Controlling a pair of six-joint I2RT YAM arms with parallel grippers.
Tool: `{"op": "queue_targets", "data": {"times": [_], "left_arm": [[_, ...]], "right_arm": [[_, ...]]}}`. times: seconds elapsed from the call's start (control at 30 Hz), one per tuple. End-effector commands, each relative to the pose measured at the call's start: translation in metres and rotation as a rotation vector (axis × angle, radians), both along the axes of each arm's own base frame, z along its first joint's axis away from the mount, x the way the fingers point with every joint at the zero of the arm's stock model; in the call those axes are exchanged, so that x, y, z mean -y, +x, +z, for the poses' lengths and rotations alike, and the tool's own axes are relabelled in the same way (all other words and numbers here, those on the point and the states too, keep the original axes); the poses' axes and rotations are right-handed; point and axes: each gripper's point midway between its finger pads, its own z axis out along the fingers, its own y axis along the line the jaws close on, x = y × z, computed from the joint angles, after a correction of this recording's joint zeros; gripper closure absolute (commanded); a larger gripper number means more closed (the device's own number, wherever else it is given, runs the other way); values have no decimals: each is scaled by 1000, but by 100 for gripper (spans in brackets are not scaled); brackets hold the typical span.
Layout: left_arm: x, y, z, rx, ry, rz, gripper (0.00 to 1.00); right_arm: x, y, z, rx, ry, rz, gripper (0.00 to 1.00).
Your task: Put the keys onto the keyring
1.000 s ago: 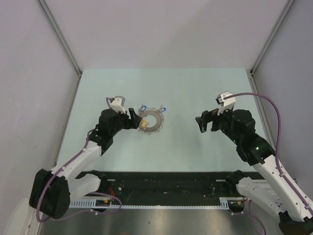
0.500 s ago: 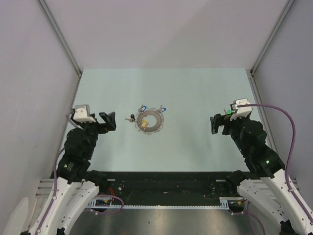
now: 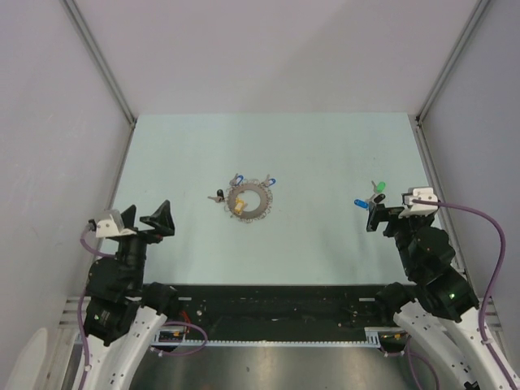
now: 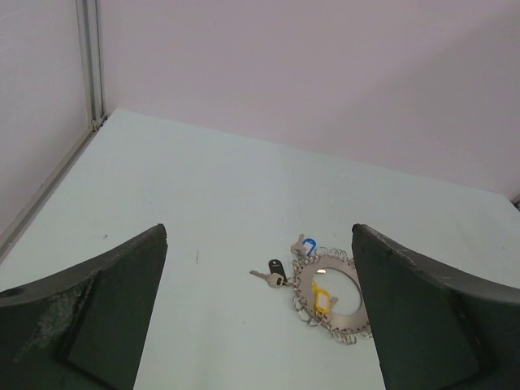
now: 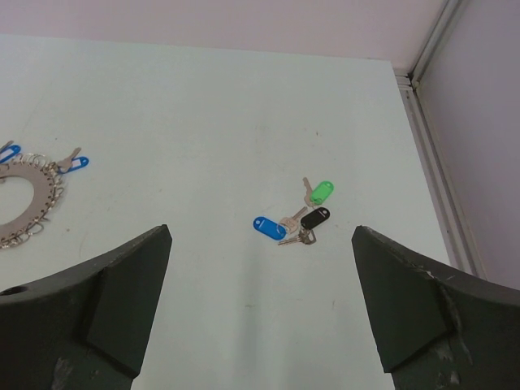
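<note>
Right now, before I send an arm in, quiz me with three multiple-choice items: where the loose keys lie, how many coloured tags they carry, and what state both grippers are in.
1. Where do the loose keys lie relative to the keyring?
A. in its hole
B. off to its right, by the right gripper
C. beyond it, against the far wall

2. How many coloured tags are in that loose bunch?
A. one
B. six
C. three

3. The left gripper and the right gripper are:
A. both open and empty
B. both shut on keys
C. both shut on the keyring

Answers:
1 B: the top view shows them just ahead of the right fingers.
2 C: the right wrist view shows blue, green and black tags.
3 A: both wrist views show spread jaws with nothing between them.
</note>
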Motion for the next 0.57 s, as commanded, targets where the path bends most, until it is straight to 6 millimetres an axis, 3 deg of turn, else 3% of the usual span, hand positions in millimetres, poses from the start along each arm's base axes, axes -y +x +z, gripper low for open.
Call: {"op": "queue_targets", "data": {"times": [0.0, 0.53], "left_arm": [[-7, -2, 2, 31, 28, 33, 0], [-8, -3, 5, 53, 45, 33, 0]], "right_arm": [[9, 2, 13, 73, 7, -43, 0], [-1, 12, 2, 30, -3, 11, 0]]}}
